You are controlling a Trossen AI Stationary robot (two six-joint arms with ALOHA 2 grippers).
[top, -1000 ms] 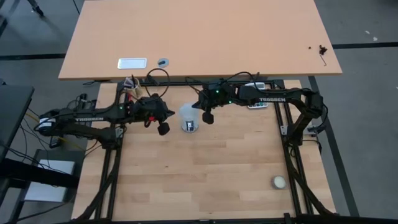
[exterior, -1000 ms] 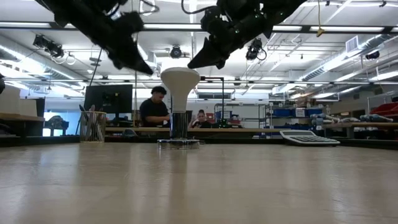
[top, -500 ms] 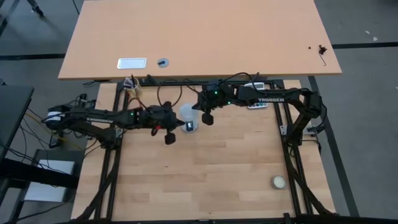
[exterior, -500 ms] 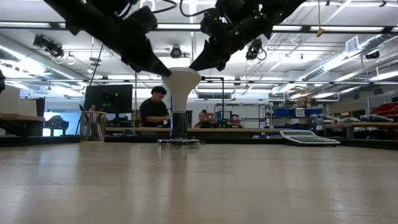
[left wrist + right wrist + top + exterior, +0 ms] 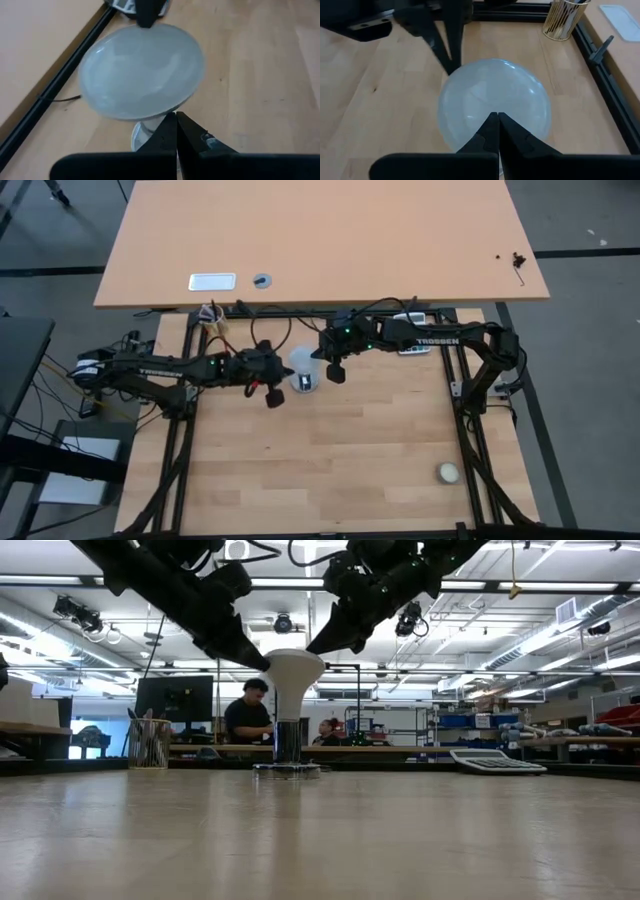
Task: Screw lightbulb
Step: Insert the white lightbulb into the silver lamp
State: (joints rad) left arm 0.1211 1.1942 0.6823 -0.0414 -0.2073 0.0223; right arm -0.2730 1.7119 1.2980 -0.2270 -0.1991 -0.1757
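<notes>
The left gripper point(image 5: 273, 394) is now pressing its closed fingers point(image 5: 172, 131) against the bulb point(image 5: 290, 675), having moved in from just beside it over the last second. The right gripper point(image 5: 335, 370), also pinched shut on nothing, is holding at the dome's opposite edge as before. The bulb is standing upright in its socket point(image 5: 287, 769) at the table's point(image 5: 330, 460) far middle, so both tips are likely nudging it round to tighten it. Counting: one bulb, one socket, two grippers, one cream ball point(image 5: 449, 472) near the right front corner
</notes>
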